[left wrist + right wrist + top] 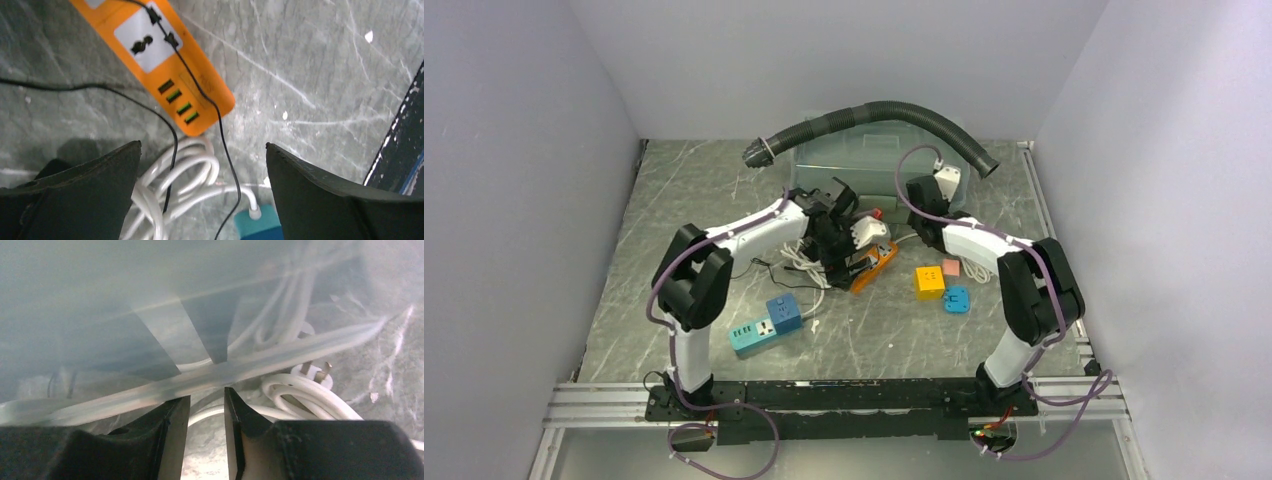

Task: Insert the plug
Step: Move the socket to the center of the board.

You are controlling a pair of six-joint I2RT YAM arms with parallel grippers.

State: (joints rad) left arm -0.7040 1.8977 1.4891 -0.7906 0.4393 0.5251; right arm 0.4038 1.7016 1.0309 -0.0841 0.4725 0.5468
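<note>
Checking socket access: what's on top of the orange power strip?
A thin black cable crosses one socket of the orange power strip; the left arm covers the strip's far end.

Soft even light, faint shadows; right wrist view blurred (milky).

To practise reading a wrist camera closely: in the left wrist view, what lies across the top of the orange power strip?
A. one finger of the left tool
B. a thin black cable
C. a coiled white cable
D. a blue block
B: a thin black cable runs lengthwise over the orange power strip, while the coiled white cable lies off the strip's end, not on it.
</note>
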